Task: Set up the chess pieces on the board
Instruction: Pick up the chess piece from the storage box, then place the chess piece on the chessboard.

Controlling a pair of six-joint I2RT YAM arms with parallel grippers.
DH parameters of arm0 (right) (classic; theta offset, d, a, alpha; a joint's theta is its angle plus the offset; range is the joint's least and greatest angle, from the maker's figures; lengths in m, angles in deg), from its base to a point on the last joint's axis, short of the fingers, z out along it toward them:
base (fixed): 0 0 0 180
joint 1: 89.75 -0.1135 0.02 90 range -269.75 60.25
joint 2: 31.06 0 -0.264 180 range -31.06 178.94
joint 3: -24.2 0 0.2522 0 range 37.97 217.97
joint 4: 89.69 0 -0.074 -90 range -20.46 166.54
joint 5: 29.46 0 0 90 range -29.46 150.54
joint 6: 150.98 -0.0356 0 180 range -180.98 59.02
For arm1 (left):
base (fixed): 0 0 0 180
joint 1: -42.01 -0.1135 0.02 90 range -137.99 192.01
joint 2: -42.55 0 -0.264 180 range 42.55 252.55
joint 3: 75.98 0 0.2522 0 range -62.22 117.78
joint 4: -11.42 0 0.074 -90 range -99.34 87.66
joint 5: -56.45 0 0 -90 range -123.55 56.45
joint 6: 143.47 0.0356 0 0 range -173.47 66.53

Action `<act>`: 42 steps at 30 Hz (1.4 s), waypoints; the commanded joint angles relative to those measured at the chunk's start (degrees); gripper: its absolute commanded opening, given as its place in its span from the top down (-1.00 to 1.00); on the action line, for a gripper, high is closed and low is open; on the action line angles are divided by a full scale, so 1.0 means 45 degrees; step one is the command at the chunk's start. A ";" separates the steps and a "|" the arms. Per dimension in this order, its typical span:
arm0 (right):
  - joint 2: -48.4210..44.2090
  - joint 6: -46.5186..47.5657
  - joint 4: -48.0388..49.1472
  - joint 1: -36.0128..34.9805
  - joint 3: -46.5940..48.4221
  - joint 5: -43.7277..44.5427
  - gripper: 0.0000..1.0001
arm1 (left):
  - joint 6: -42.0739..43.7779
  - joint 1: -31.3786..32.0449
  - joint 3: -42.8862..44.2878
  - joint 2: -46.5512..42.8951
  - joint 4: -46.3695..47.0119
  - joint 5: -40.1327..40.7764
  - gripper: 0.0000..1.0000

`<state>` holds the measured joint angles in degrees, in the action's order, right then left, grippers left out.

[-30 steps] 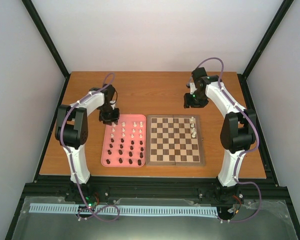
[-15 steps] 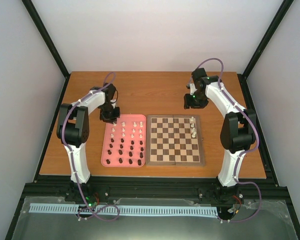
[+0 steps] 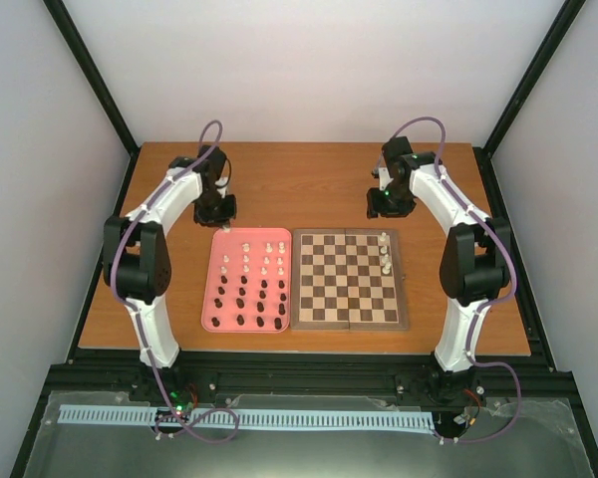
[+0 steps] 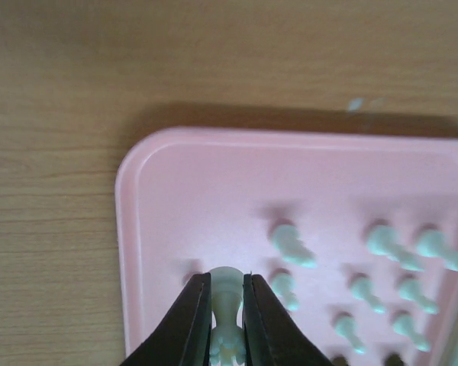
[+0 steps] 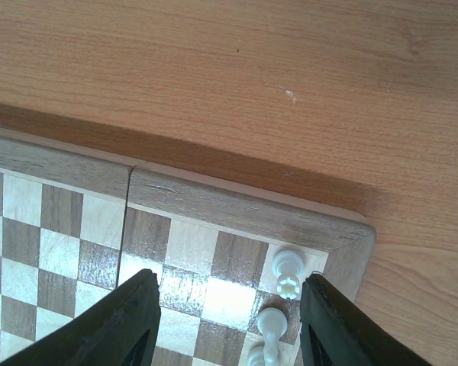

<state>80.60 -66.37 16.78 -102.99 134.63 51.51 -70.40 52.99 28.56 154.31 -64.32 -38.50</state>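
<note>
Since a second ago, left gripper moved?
Yes. The left gripper, shut on a white chess piece, shifted off the pink tray toward the far side of the table.

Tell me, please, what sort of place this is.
Probably a robot test cell in a laboratory. Plain white walls in black metal frame bars enclose a brown wooden table; a white-and-black left arm and right arm are bolted at its near edge, and a checkered wooden chessboard lies on it.
</note>
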 commanded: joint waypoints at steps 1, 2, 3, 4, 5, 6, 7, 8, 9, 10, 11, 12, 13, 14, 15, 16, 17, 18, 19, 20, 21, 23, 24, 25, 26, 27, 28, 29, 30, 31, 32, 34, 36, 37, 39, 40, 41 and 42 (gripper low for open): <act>-0.0643 -0.0064 0.0143 -0.0067 -0.0228 -0.0080 0.01 | -0.0086 0.0923 0.1478 -0.0997 -0.0826 -0.0476 0.78; -0.0702 -0.0086 0.0182 -0.0067 -0.0272 -0.0094 0.01 | -0.0149 0.1322 0.1700 -0.0944 -0.0904 -0.0591 0.78; -0.0768 -0.0098 0.0226 -0.0067 -0.0328 -0.0066 0.01 | -0.0248 0.1680 0.1855 -0.0874 -0.0936 -0.0833 0.77; -0.0845 -0.0127 0.0236 -0.0067 -0.0345 -0.0060 0.01 | -0.0336 0.2100 0.1964 -0.0770 -0.0896 -0.0992 0.77; -0.0906 -0.0148 0.0220 -0.0067 -0.0362 -0.0020 0.01 | -0.0466 0.2546 0.2015 -0.0659 -0.0796 -0.1146 0.77; -0.0979 -0.0150 0.0211 -0.0067 -0.0364 0.0019 0.01 | -0.0561 0.2953 0.2072 -0.0482 -0.0676 -0.1239 0.78; -0.1072 -0.0177 0.0183 -0.0067 -0.0377 0.0090 0.01 | -0.0604 0.3404 0.2184 -0.0269 -0.0614 -0.1316 0.78; -0.1164 -0.0188 0.0160 -0.0067 -0.0400 0.0147 0.01 | -0.0641 0.3979 0.2393 0.0007 -0.0587 -0.1404 0.77; -0.1288 -0.0204 0.0157 -0.0067 -0.0442 0.0206 0.01 | -0.0646 0.4370 0.2493 0.0244 -0.0513 -0.1520 0.77; -0.1396 -0.0218 0.0164 -0.0067 -0.0499 0.0240 0.01 | -0.0651 0.4736 0.2586 0.0542 -0.0433 -0.1652 0.77; -0.1527 -0.0227 0.0158 -0.0067 -0.0557 0.0279 0.01 | -0.0659 0.5024 0.2661 0.0823 -0.0379 -0.1756 0.78; -0.1648 -0.0243 0.0174 -0.0067 -0.0633 0.0318 0.01 | -0.0609 0.5323 0.2773 0.1076 -0.0338 -0.1813 0.78; -0.1756 -0.0247 0.0174 -0.0067 -0.0681 0.0362 0.01 | -0.0537 0.5593 0.2902 0.1312 -0.0340 -0.1823 0.78; -0.1893 -0.0263 0.0156 -0.0067 -0.0724 0.0367 0.01 | -0.0455 0.5829 0.3065 0.1528 -0.0372 -0.1782 0.78; -0.1987 -0.0267 0.0140 -0.0069 -0.0805 0.0353 0.01 | -0.0371 0.6044 0.3214 0.1757 -0.0393 -0.1763 0.78; -0.2133 -0.0277 0.0155 -0.0067 -0.0898 0.0349 0.01 | -0.0317 0.6240 0.3316 0.1957 -0.0374 -0.1780 0.78; -0.2266 -0.0286 0.0193 -0.0067 -0.1095 0.0348 0.01 | -0.0288 0.6398 0.3370 0.2126 -0.0310 -0.1814 0.78; -0.2397 -0.0304 0.0237 -0.0072 -0.1261 0.0358 0.01 | -0.0282 0.6543 0.3411 0.2315 -0.0237 -0.1869 0.78; -0.2533 -0.0321 0.0282 -0.0067 -0.1431 0.0379 0.01 | -0.0279 0.6678 0.3450 0.2478 -0.0205 -0.1927 0.78; -0.2665 -0.0326 0.0316 -0.0067 -0.1611 0.0369 0.01 | -0.0281 0.6819 0.3507 0.2633 -0.0170 -0.1944 0.78; -0.2784 -0.0321 0.0348 -0.0067 -0.1773 0.0368 0.01 | -0.0308 0.6944 0.3506 0.2760 -0.0099 -0.1954 0.78; -0.3036 -0.0325 0.0412 -0.0067 -0.2112 0.0387 0.01 | -0.0336 0.7150 0.3480 0.2969 0.0022 -0.1949 0.78; -0.3170 -0.0326 0.0438 -0.0067 -0.2267 0.0397 0.01 | -0.0337 0.7252 0.3496 0.3113 0.0054 -0.1927 0.78; -0.3299 -0.0336 0.0482 -0.0067 -0.2421 0.0401 0.01 | -0.0339 0.7333 0.3512 0.3198 0.0060 -0.1891 0.78; -0.3417 -0.0344 0.0515 -0.0069 -0.2555 0.0406 0.01 | -0.0330 0.7394 0.3505 0.3262 0.0078 -0.1849 0.78; -0.3527 -0.0372 0.0541 -0.0067 -0.2667 0.0417 0.01 | -0.0321 0.7443 0.3489 0.3285 0.0112 -0.1805 0.77; -0.3631 -0.0416 0.0573 -0.0067 -0.2798 0.0423 0.01 | -0.0330 0.7474 0.3465 0.3288 0.0151 -0.1787 0.77; -0.3722 -0.0455 0.0612 -0.0067 -0.2905 0.0409 0.01 | -0.0329 0.7497 0.3428 0.3298 0.0190 -0.1783 0.77; -0.3800 -0.0503 0.0648 -0.0067 -0.3014 0.0392 0.01 | -0.0321 0.7517 0.3399 0.3316 0.0224 -0.1772 0.75; -0.3888 -0.0534 0.0675 -0.0067 -0.3103 0.0371 0.01 | -0.0306 0.7535 0.3383 0.3309 0.0235 -0.1776 0.71; -0.3955 -0.0572 0.0710 -0.0069 -0.3195 0.0368 0.01 | -0.0287 0.7539 0.3364 0.3330 0.0252 -0.1789 0.67; -0.4058 -0.0598 0.0706 -0.0067 -0.3294 0.0415 0.01 | -0.0219 0.7540 0.3343 0.3314 0.0257 -0.1839 0.54; -0.4159 -0.0619 0.0704 -0.0067 -0.3354 0.0455 0.01 | -0.0153 0.7540 0.3337 0.3210 0.0254 -0.1832 0.37; -0.4208 -0.0619 0.0704 -0.0067 -0.3358 0.0452 0.01 | -0.0124 0.7545 0.3336 0.3139 0.0256 -0.1830 0.30; -0.4278 -0.0638 0.0721 -0.0350 -0.3350 0.0453 0.01 | -0.0097 0.7540 0.3396 0.2962 0.0242 -0.1782 0.19; -0.4311 -0.0639 0.0725 -0.0420 -0.3345 0.0442 0.01 | -0.0073 0.7540 0.3458 0.2898 0.0206 -0.1741 0.13; -0.4323 -0.0634 0.0711 -0.0460 -0.3312 0.0430 0.01 | -0.0040 0.7530 0.3515 0.2805 0.0158 -0.1687 0.07; -0.4324 -0.0648 0.0700 -0.0543 -0.3284 0.0412 0.00 | -0.0019 0.7539 0.3593 0.2703 0.0095 -0.1629 0.03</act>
<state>63.25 -68.69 19.42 -103.73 120.03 53.06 -71.17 86.43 42.09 168.48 -63.64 -46.59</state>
